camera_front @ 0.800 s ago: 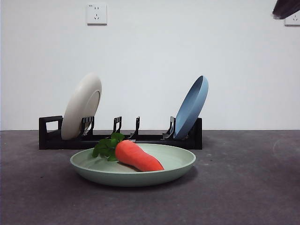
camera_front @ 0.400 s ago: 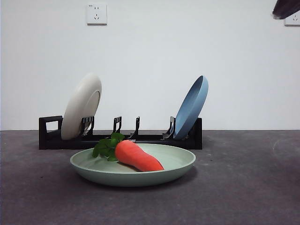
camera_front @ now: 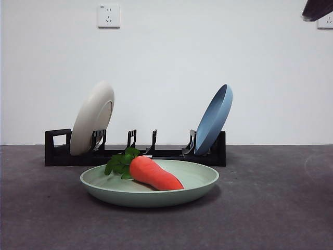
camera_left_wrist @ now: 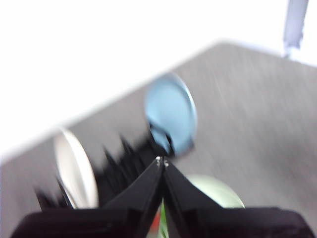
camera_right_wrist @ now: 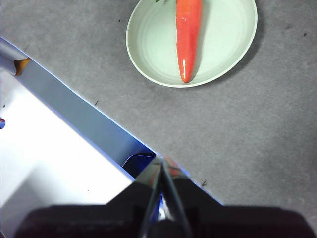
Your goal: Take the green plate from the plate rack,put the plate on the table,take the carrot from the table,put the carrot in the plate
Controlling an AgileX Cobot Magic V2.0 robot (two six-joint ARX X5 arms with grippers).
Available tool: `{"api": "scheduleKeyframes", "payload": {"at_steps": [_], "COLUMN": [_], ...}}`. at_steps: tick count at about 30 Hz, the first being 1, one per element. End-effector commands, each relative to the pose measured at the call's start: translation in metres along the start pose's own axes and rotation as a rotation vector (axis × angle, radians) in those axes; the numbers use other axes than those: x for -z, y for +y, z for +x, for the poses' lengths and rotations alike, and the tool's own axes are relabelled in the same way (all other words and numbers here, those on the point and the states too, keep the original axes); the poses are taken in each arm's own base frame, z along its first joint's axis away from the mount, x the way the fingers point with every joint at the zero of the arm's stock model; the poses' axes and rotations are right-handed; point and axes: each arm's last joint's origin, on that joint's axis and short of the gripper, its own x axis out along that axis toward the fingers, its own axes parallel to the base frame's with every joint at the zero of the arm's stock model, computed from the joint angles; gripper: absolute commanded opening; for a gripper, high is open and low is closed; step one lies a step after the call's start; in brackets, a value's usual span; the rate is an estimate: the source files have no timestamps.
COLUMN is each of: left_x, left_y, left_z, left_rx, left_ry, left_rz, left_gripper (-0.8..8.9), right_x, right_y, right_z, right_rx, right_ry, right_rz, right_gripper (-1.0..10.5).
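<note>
The green plate (camera_front: 151, 198) lies flat on the table (camera_front: 270, 213) in front of the plate rack (camera_front: 171, 154). The carrot (camera_front: 156, 176) lies in the plate, its leaves toward the left. In the right wrist view the plate (camera_right_wrist: 223, 39) and the carrot (camera_right_wrist: 188, 34) lie well ahead of my right gripper (camera_right_wrist: 161, 162), which is shut and empty. The left wrist view is blurred. My left gripper (camera_left_wrist: 162, 161) is shut and empty, high above the rack (camera_left_wrist: 124, 166), with part of the green plate (camera_left_wrist: 218, 192) showing.
A cream-white plate (camera_front: 92, 117) stands in the rack's left end and a blue plate (camera_front: 214, 119) in its right end. A black arm tip (camera_front: 316, 8) shows at the top right corner. A blue and white surface (camera_right_wrist: 49, 148) lies beside the right gripper.
The plate, the carrot and the rack have kept their places. The whole front picture has shifted a few pixels to the right.
</note>
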Motion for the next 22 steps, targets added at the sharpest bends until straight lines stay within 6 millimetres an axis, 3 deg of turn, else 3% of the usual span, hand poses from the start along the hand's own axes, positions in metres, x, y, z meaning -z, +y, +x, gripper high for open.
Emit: {"api": "scheduleKeyframes", "payload": {"at_steps": [1, 7, 13, 17, 22], "left_x": [-0.002, 0.027, 0.095, 0.149, 0.199], "left_y": [0.015, 0.039, 0.044, 0.043, 0.043], "left_z": [0.001, -0.004, 0.001, 0.009, 0.018], "left_rx": [-0.012, -0.173, -0.355, -0.426, -0.492], "left_ry": [-0.149, -0.353, -0.382, -0.317, -0.251], "left_rz": [0.112, 0.102, 0.086, 0.055, -0.032], "left_gripper": [-0.03, -0.03, -0.03, -0.03, -0.03], "right_x": [0.0, 0.0, 0.0, 0.0, 0.0], "right_y": [0.0, 0.0, 0.0, 0.0, 0.0], "right_z": [0.001, 0.001, 0.001, 0.001, 0.001], "right_rx": [0.001, 0.001, 0.001, 0.001, 0.001], "right_ry": [-0.001, -0.001, -0.001, -0.001, -0.001], "right_rz": [0.001, 0.001, 0.001, 0.001, 0.001], "right_gripper": [0.0, 0.0, 0.0, 0.0, 0.0]}}
